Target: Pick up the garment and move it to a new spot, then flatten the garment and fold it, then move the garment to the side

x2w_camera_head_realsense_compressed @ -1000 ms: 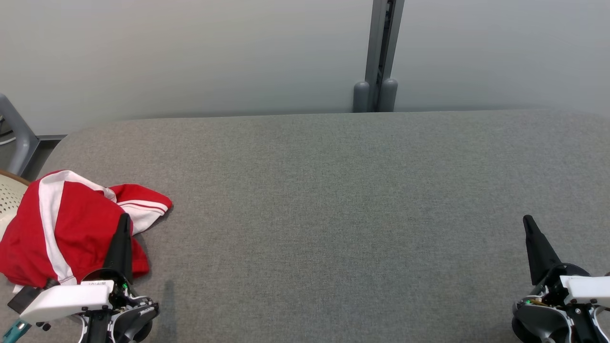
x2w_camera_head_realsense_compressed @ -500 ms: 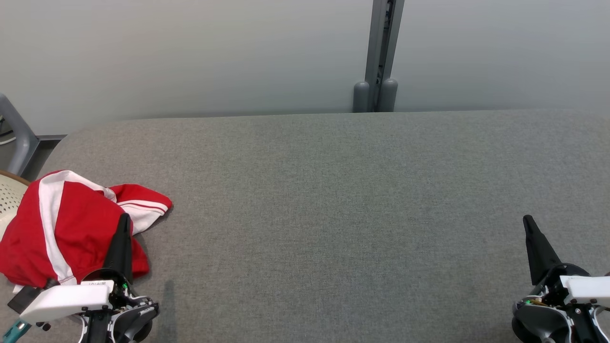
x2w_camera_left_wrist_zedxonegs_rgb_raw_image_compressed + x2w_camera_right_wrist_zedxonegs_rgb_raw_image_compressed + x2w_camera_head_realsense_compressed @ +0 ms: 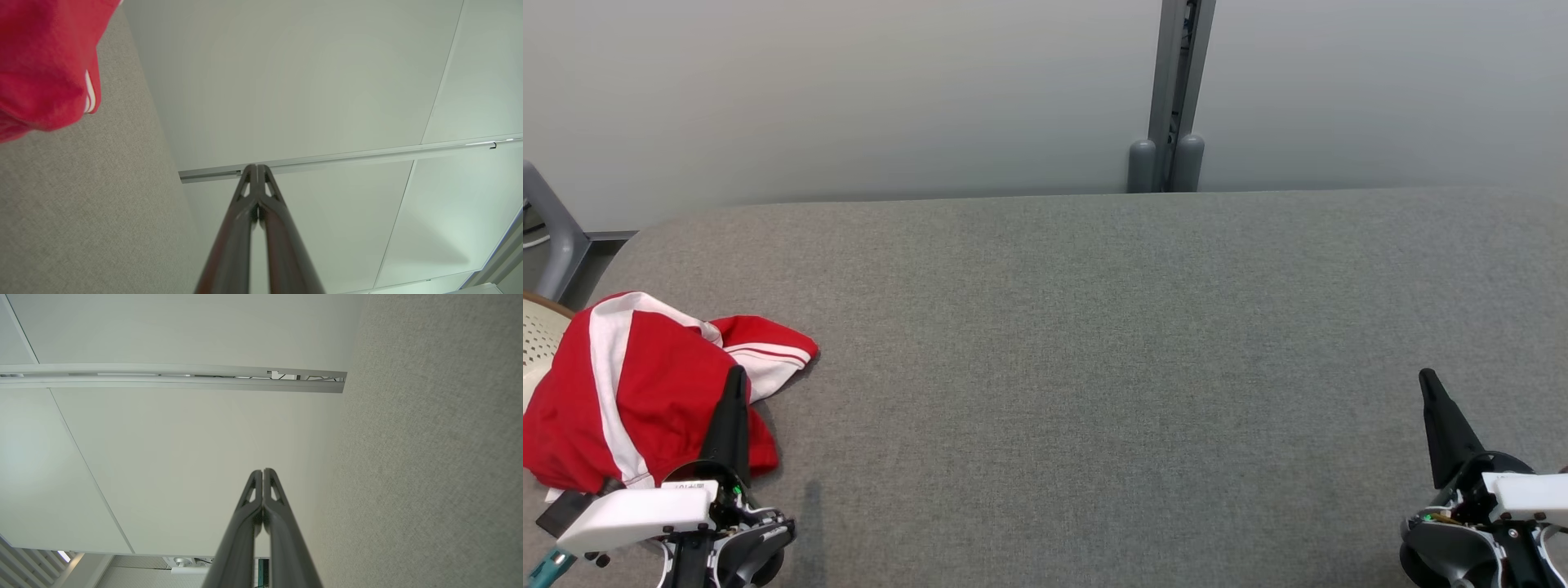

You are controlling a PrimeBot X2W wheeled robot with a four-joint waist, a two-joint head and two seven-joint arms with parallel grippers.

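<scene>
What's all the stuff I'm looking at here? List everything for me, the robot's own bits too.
red fabric garment with white stripes: one, red and white, crumpled at the table's left edge
grey fabric-covered table: one, grey, spanning the head view
pale perforated container: one, cream, past the table's left edge beside the garment, mostly cut off
grey metal post: one, grey, upright behind the table's far edge
pale wall panels: several, off-white, behind the table
left tool: one, dark fingers, shut, holding nothing, lower left by the garment
right tool: one, dark fingers, shut, holding nothing, lower right over bare table
</scene>
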